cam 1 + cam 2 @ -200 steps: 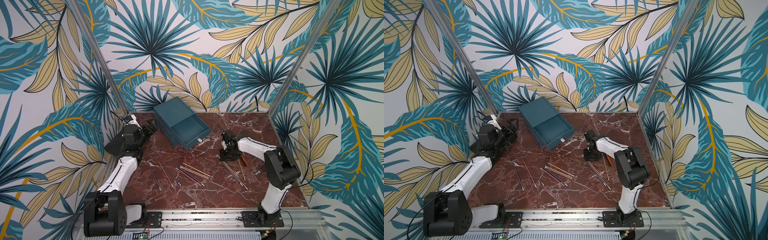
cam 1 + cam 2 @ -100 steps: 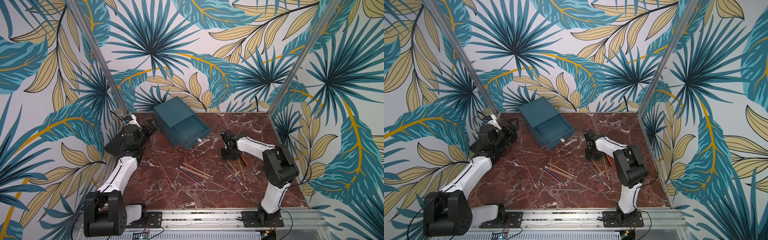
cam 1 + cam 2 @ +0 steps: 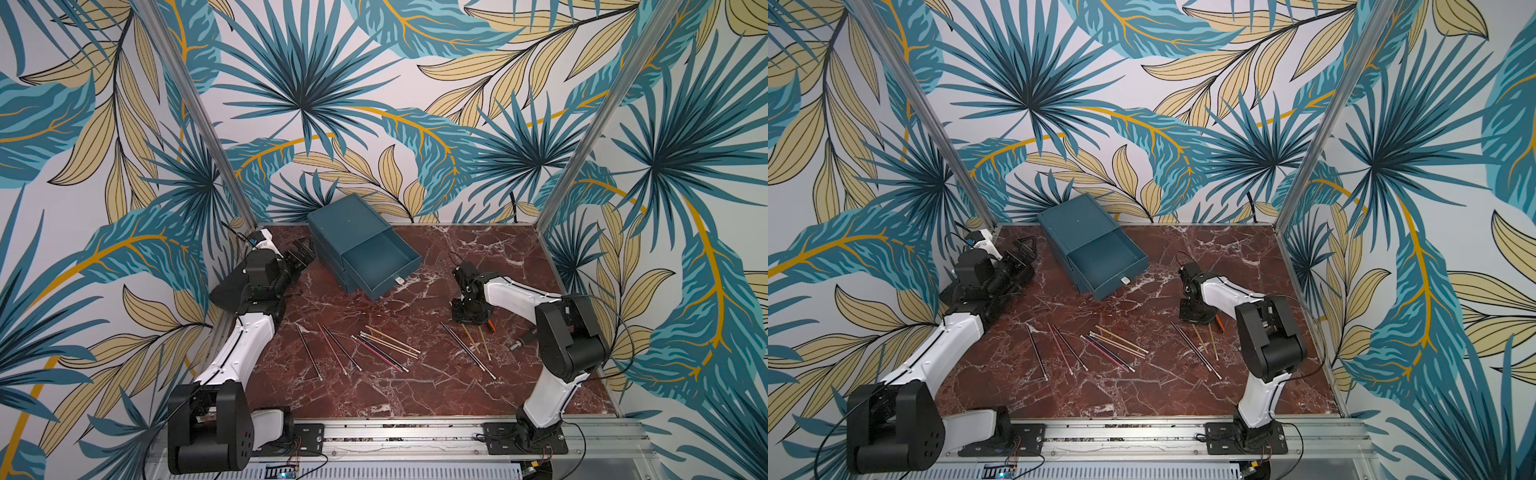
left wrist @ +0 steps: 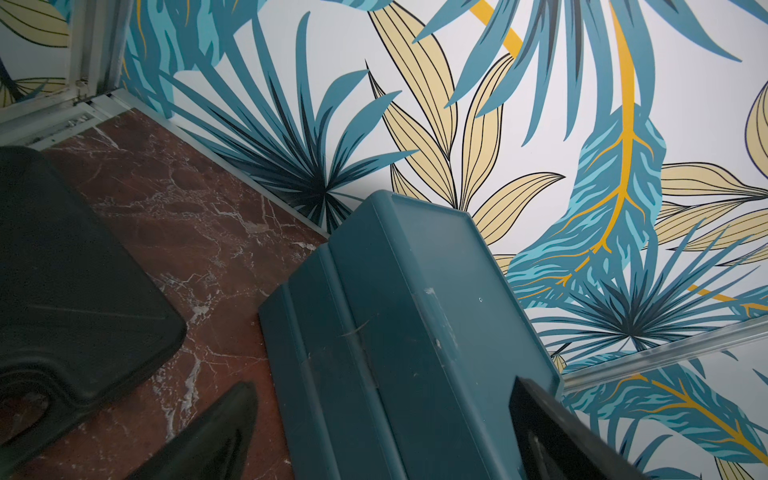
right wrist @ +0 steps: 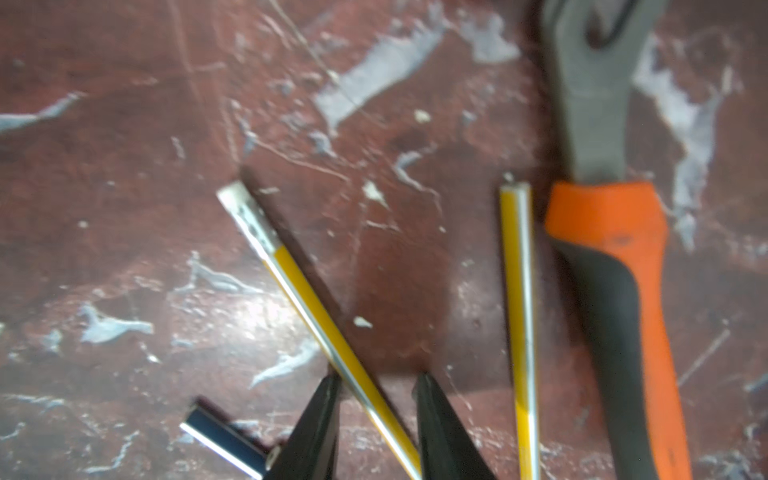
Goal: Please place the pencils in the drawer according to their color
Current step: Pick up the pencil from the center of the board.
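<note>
The drawer (image 3: 349,224) (image 3: 1075,224) is a dark teal chest at the back, its top drawer (image 3: 380,266) pulled out and bare inside. Several yellow, red and black pencils (image 3: 386,345) (image 3: 1113,345) lie scattered mid-table, and a few more (image 3: 469,347) lie to the right. My right gripper (image 3: 468,321) (image 5: 378,380) points down at those, open. Its jaws straddle a yellow pencil (image 5: 307,291) that rests on the table. A second yellow pencil (image 5: 517,291) and a black one (image 5: 220,440) lie beside it. My left gripper (image 3: 305,249) (image 4: 382,384) is wide open beside the chest's left side (image 4: 395,332).
An orange-handled wrench lies right next to the right-hand pencils, partly under the right arm. The marble table (image 3: 415,386) is walled in by patterned panels on three sides. A metal rail (image 3: 395,432) runs along the front.
The right gripper has shifted slightly over the right-hand pencils and its jaws have narrowed. The left arm, the chest and the scattered pencils have not moved.
</note>
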Controlling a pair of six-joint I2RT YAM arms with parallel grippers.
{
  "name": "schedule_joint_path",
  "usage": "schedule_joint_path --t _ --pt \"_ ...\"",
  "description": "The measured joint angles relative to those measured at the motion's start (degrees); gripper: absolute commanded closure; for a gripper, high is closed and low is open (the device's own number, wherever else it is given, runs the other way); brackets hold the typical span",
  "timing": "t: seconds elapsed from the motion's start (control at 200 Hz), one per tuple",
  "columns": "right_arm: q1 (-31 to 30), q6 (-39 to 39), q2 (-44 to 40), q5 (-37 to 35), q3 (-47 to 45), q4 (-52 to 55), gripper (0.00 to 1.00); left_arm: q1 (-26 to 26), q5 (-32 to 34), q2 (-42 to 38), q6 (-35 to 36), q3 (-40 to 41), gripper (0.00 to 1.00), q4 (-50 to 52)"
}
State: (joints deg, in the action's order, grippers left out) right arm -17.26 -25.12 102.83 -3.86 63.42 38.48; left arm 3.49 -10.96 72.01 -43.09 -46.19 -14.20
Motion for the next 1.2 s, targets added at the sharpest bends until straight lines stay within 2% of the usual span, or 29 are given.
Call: schedule_joint_path --t 0.516,1.092,1.202 --pt "0.07 -5.79 -2.43 -0.81 -3.28 -2.01 0.83 0.13 0.0 0.0 0.0 0.0 0.0 0.02" --pt "0.33 -8.15 -2.43 0.04 -3.26 -3.15 0.88 0.26 -0.02 0.0 0.0 0.0 0.0 0.0" --pt "0.33 -8.37 -2.34 0.09 -3.19 -3.87 0.93 0.26 -0.02 0.0 0.02 0.0 0.0 0.0"
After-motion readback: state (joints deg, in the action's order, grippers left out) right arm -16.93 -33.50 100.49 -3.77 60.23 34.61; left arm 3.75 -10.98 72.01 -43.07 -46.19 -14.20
